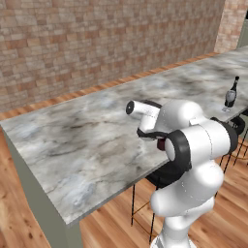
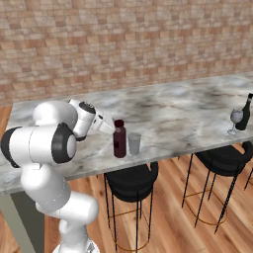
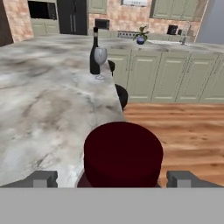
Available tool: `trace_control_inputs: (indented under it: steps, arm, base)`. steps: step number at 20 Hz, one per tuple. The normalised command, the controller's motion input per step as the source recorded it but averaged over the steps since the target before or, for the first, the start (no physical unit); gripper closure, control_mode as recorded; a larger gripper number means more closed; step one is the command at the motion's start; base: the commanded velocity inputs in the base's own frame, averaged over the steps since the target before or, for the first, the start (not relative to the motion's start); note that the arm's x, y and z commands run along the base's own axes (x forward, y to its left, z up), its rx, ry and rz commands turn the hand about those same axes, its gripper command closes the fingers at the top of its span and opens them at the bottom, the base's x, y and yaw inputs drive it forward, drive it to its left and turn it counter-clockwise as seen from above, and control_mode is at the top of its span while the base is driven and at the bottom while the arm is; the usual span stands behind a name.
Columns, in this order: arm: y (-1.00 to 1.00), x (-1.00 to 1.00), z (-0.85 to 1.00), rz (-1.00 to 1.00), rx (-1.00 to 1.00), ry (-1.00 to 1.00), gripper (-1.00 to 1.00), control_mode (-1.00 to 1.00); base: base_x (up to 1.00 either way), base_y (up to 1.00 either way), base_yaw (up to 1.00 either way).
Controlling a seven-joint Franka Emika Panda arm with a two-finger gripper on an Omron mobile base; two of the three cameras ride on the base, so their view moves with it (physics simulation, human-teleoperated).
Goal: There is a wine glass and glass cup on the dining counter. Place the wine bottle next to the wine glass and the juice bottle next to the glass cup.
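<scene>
On the dining counter the squat maroon juice bottle stands upright near the front edge, right beside the glass cup. My gripper is just left of the bottle's top. In the hand view its fingertips stand wide on either side of the juice bottle's cap, clear of it, so the gripper is open. Far down the counter the wine bottle stands upright next to the wine glass. The hand view has the same wine bottle and wine glass in the distance.
Black stools stand under the counter's front edge, another stool further right. A brick wall runs behind the counter. Green cabinets line the far side of the room.
</scene>
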Motion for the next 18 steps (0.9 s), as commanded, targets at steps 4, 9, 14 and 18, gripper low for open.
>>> trace_control_inputs:
  steps: [4,9,14,18]
  arm:
    - [0.10,-0.01,0.00,0.00,0.00,0.00,-1.00,-1.00]
    - [0.12,-0.01,0.00,0.00,0.00,0.00,-1.00,-1.00]
    - [0.11,-0.03,0.00,0.00,0.00,0.00,-1.00,-1.00]
    - [0.07,-0.06,0.00,0.00,0.00,0.00,-1.00,-1.00]
  base:
    - [0.00,0.00,0.00]
    - [0.00,0.00,0.00]
    - [0.00,0.00,0.00]
    - [0.00,0.00,0.00]
